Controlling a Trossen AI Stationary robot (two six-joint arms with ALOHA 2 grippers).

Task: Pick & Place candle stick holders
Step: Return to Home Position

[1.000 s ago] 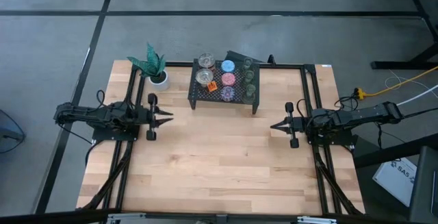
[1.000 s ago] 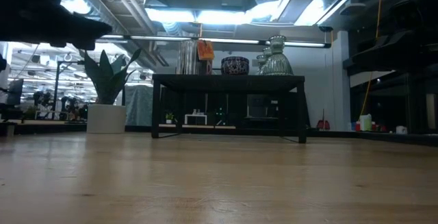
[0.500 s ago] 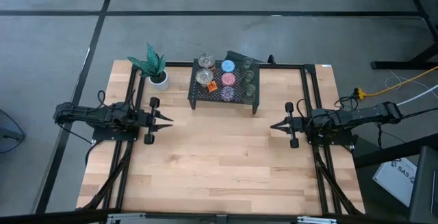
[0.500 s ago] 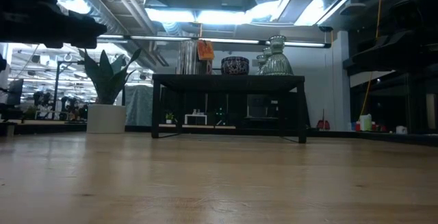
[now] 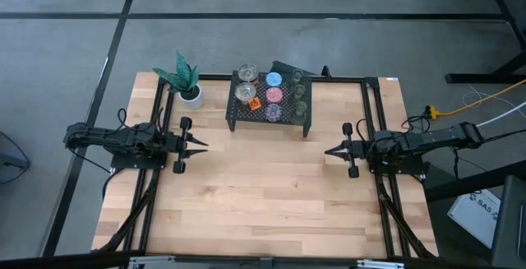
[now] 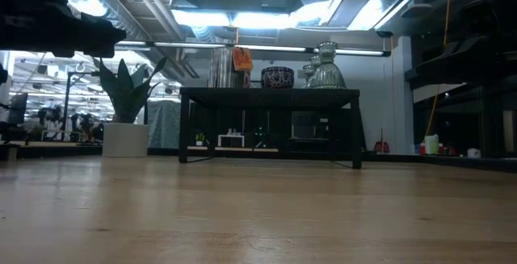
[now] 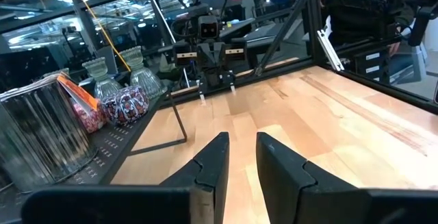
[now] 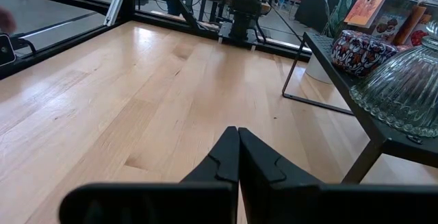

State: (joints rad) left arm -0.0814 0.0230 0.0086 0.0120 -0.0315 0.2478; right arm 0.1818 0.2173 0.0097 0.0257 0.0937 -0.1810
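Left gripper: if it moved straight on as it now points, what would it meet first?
The left gripper would likely meet the right gripper, facing it across the table; the rack sits aside.

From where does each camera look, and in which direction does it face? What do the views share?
High view: above the table, straight down; both arms show, left gripper and right gripper pointing at each other.
Low view: at table-top height, level toward the black mesh rack; part of the left arm upper left.
Left wrist view: behind its slightly open fingers, facing the right arm.
Right wrist view: behind its shut fingers, facing the left arm.
All four share the rack.
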